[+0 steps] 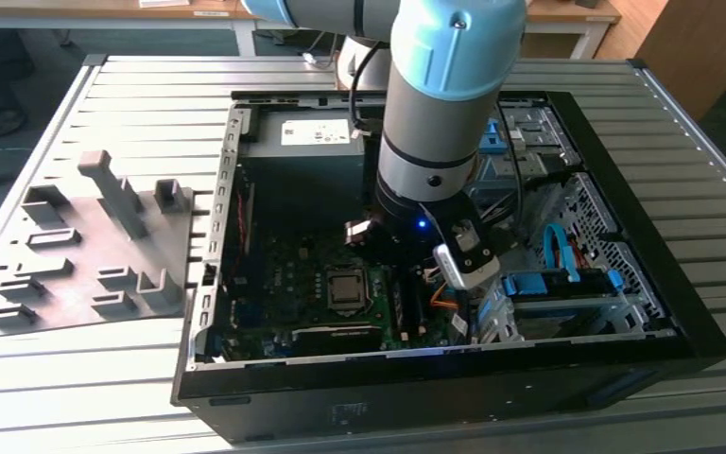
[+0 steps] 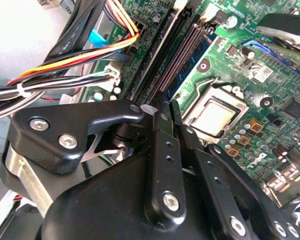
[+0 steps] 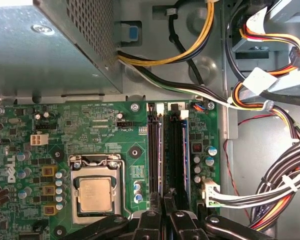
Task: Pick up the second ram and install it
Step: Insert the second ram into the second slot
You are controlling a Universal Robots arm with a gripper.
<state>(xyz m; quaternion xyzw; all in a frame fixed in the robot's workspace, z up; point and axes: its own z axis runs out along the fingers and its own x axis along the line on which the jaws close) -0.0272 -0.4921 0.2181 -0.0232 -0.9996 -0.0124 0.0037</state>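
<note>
Inside the open computer case (image 1: 212, 312), the gripper (image 3: 163, 199) sat low over the motherboard (image 3: 105, 130) beside the processor (image 3: 94, 194), fingers (image 2: 162, 150) pinched narrow on the second ram (image 3: 162, 150), which stood on edge at the memory slots (image 3: 176, 150).

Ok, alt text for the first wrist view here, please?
The gripper, fingers close together, sits over the memory slots of a green motherboard inside a computer case. A processor sits beside the slots, with a metal power supply and bundled cables around.
</note>
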